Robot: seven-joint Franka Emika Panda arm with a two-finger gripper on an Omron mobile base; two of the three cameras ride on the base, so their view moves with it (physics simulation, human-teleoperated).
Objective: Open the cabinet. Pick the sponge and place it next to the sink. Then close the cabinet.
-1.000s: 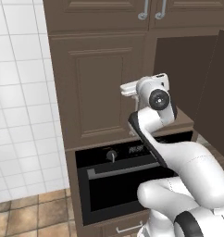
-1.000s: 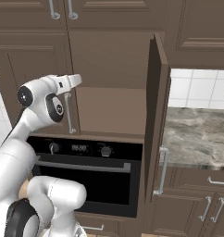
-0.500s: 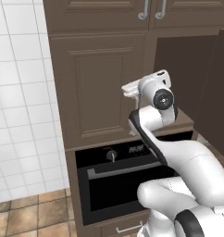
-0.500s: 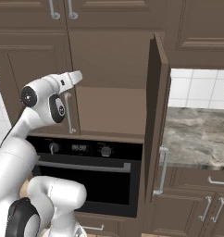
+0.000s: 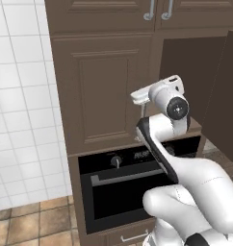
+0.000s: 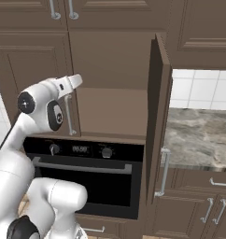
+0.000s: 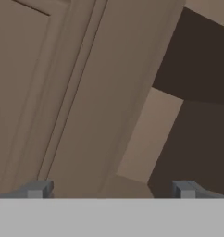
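Hand view: end effector point(image 7: 109, 190) open wide, nothing between the two fingertips point(image 7: 37, 189), one at each lower corner. Ahead of it, the cabinet point(image 7: 100, 92): closed left door's raised panel and stile fill the left side; off toward the right fingertip, the dark interior and a slice of the plain brown shelf point(image 7: 148, 134).

Right base view: arm raised in front of the closed left door point(image 6: 33, 70), hand just beside that door's long vertical silver handle point(image 6: 68, 116). Right door point(image 6: 158, 121) swung out edge-on, well to the right of the end effector, its own bar handle point(image 6: 164, 172) low on the outer face. Shelf between the doors looks bare; sponge cannot be made out in any view. Black oven point(image 6: 87, 179) directly below the hand. Marble counter point(image 6: 199, 140) farther right, past the open door.

Left base view: hand level with the open compartment point(image 5: 186, 72), oven point(image 5: 133, 187) beneath, white tiled wall point(image 5: 22, 120) far left.
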